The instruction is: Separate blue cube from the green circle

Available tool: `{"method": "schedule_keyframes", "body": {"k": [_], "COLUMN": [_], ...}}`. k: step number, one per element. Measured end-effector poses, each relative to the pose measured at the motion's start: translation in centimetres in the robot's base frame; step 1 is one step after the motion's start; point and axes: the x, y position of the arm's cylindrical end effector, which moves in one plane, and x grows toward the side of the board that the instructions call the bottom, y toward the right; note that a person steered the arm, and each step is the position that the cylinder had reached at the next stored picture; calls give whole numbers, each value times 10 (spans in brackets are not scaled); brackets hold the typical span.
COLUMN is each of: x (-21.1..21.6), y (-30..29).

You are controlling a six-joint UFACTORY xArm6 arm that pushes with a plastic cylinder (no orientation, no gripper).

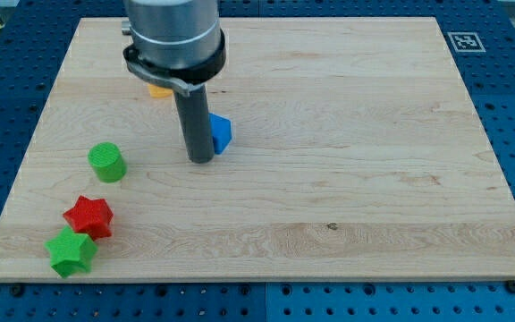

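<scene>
Claw is hardly the word for this arm: it ends in a plain dark rod with nothing to part or clamp, and my tip rests on the wooden tabletop. Touching the tip's right side, partly hidden behind the rod, sits the blue cube. Well to the tip's left, slightly lower in the view, stands the green circle. Farther down and left lie a red star and a green star, touching. Above the tip, an orange block peeks from under the arm's housing.
</scene>
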Motion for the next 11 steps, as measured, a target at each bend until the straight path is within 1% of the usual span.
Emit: {"method": "schedule_keyframes", "body": {"k": [2,3,4,5,6,7,8,10,11], "x": [-34,-28,-6,28,35,14,-17,-102,-133], "y": [-7,-7,-2,20,44,50,49,25,17]}}
